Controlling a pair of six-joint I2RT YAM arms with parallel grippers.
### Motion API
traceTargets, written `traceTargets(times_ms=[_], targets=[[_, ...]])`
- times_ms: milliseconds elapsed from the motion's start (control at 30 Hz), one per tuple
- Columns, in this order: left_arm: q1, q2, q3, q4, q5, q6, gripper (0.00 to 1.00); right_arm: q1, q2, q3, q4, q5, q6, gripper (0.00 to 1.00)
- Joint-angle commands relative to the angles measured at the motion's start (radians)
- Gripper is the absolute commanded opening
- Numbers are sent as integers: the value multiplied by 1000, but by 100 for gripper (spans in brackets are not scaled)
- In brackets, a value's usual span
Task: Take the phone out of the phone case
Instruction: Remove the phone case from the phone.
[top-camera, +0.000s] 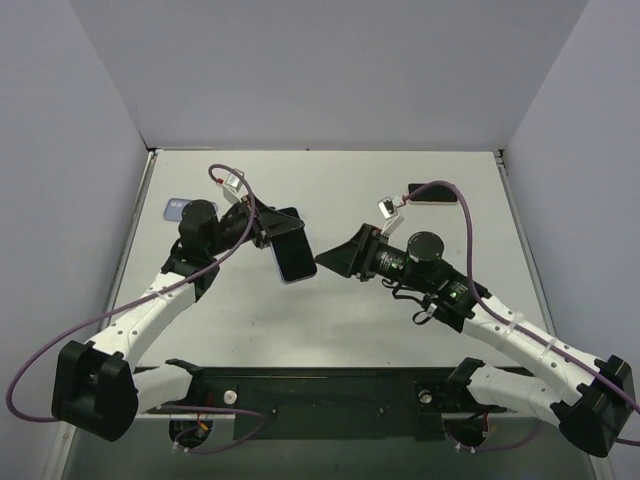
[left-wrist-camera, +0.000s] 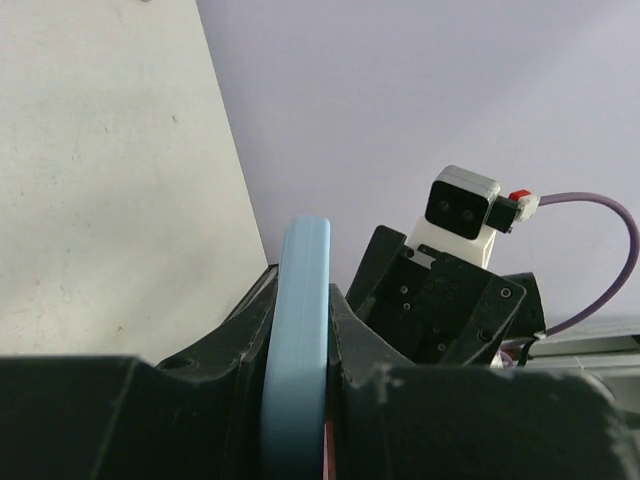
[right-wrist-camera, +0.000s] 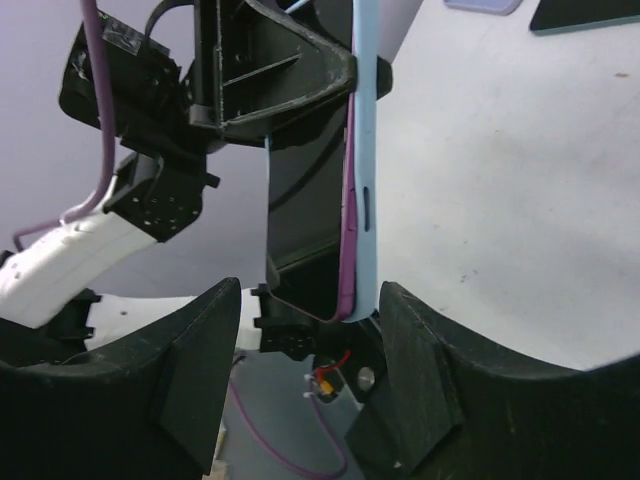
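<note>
Grips the phone case (left-wrist-camera: 300, 340) with the left claw (top-camera: 268, 232), clenched flat across front and back, well up off the surface (top-camera: 330, 340). Holds it just off centre toward 9 o'clock in the top view, tilted, with the long axis running from 11 to 5 o'clock. Carries the phone (right-wrist-camera: 305, 190) inside: in the right wrist view, dark screen toward 9 o'clock and light-blue shell toward 3 o'clock, with a purple rim showing between the two along the lower half. Shows edge-on from the left wrist as a pale blue band pinched between two black fingers (left-wrist-camera: 225, 350).

Reaches in from 3 o'clock with the right claw (top-camera: 328, 262), released, jaws apart and straddling the free lower end of the case. Leaves a clear gap on the screen side. Sits just beside the shell on the other side; cannot tell whether touching there.

Elsewhere on the surface: a dark slab (top-camera: 432, 193), phone-like, lying flat at 1 o'clock near the far edge; a lavender item (top-camera: 177, 208) lying flat at 10 o'clock, partly hidden behind the left arm (top-camera: 150, 310). Both well apart from the held case. Above them, a purple cable (top-camera: 462, 215) looping off the right wrist toward 1 o'clock.
</note>
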Motion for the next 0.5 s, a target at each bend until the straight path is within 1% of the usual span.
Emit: traceTargets(times_ms=[0, 33, 133, 333, 467], targets=[[11, -52, -23, 126, -90, -96, 0, 12, 33, -27, 240, -50, 204, 54], [11, -57, -43, 130, -113, -105, 0, 15, 42, -32, 279, -62, 216, 54], [14, -63, -69, 172, -153, -153, 0, 23, 44, -40, 304, -62, 242, 55], [17, -49, -124, 311, -181, -262, 0, 24, 70, -70, 376, -62, 298, 55], [21, -51, -133, 345, -190, -293, 0, 26, 78, -87, 405, -55, 314, 55]])
